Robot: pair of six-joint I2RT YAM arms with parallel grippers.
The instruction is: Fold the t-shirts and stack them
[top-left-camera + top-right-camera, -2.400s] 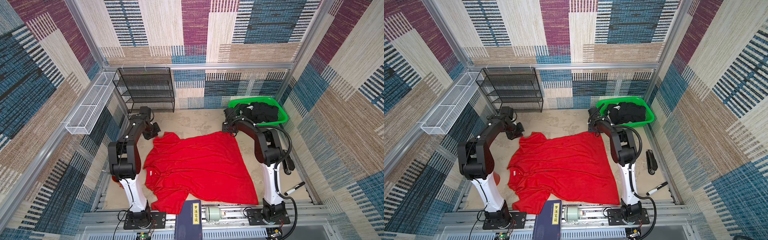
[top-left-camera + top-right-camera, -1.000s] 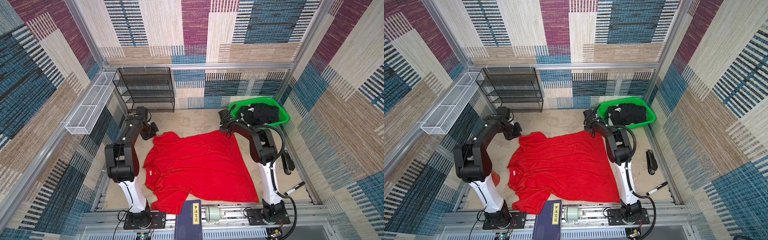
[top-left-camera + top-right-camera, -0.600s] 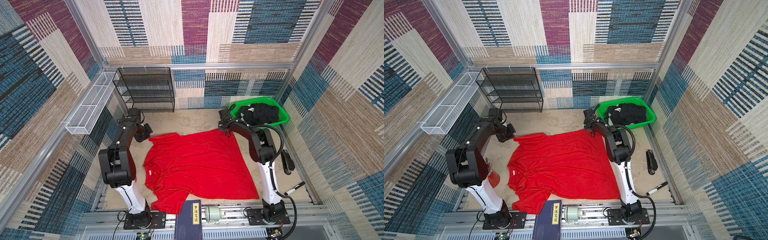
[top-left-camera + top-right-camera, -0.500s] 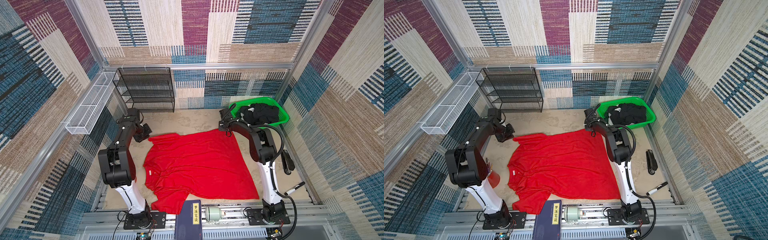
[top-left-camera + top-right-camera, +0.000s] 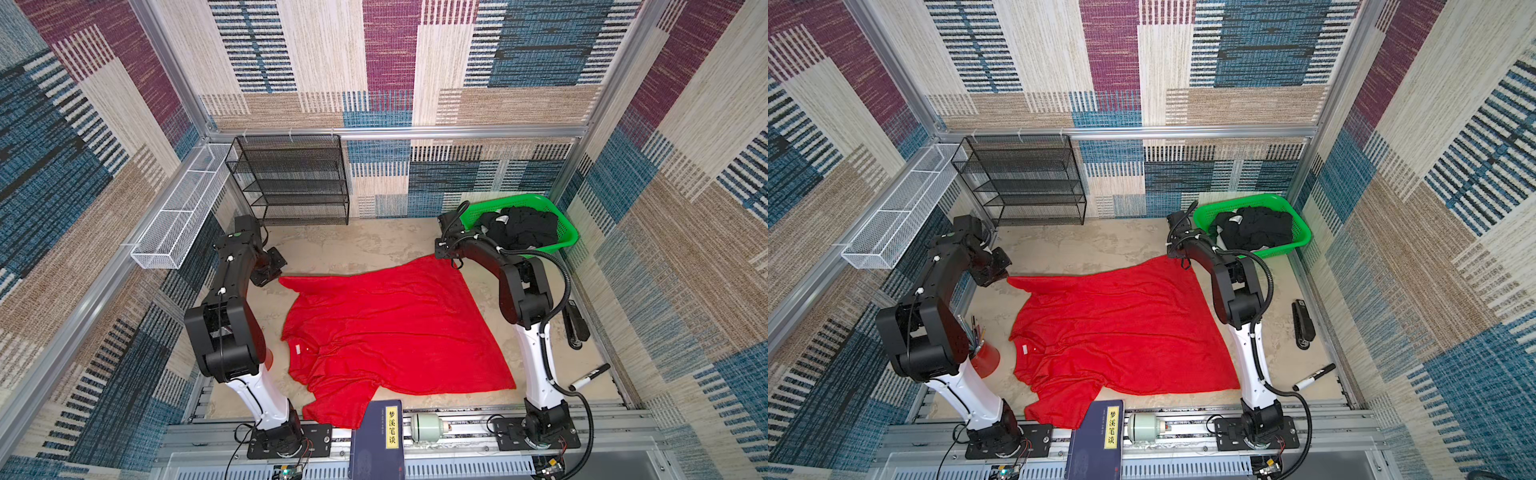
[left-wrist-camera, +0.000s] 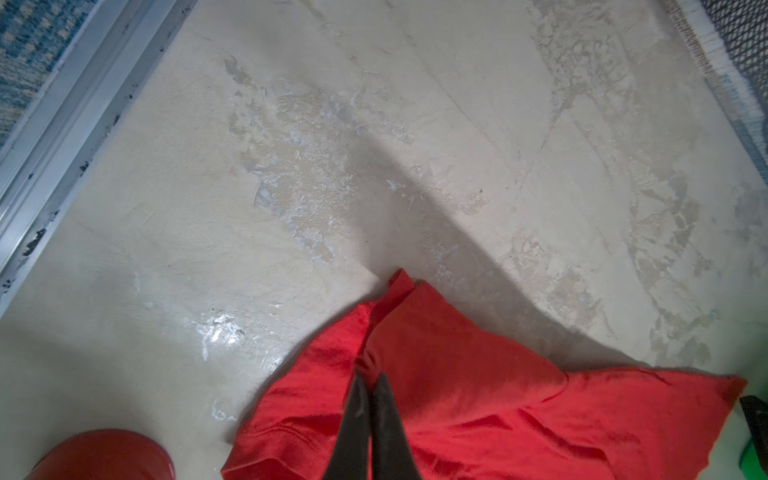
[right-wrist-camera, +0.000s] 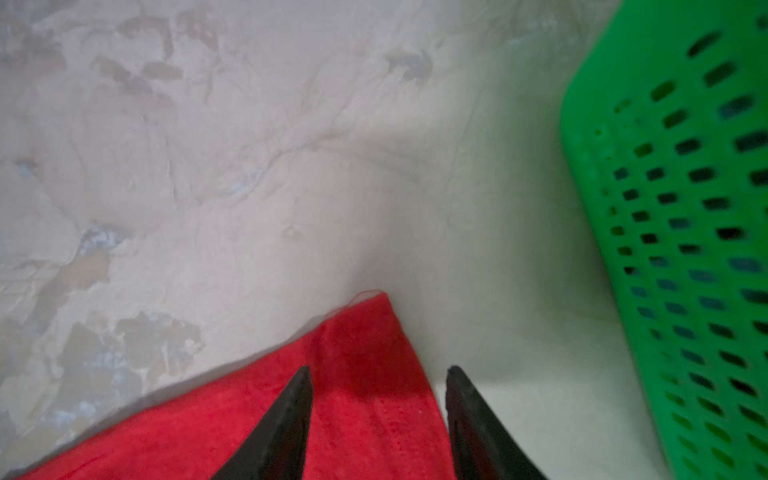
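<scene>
Left hand (image 6: 370,380) tugged red shirt (image 5: 395,324) wider — right hand (image 7: 379,370) opened.

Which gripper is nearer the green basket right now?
Right. The right gripper hangs beside the green basket, over a corner of the red t-shirt; the left gripper grips the opposite end, far off.

In both top views the spread t-shirt (image 5: 395,328) lies mid-table (image 5: 353,245). From it, the wire rack (image 5: 291,183) stands at eleven o'clock, the basket (image 5: 569,232) at one with the heaped t-shirts (image 5: 523,230) inside, the marker (image 5: 589,377) at four, the book (image 5: 376,440) at six.
</scene>
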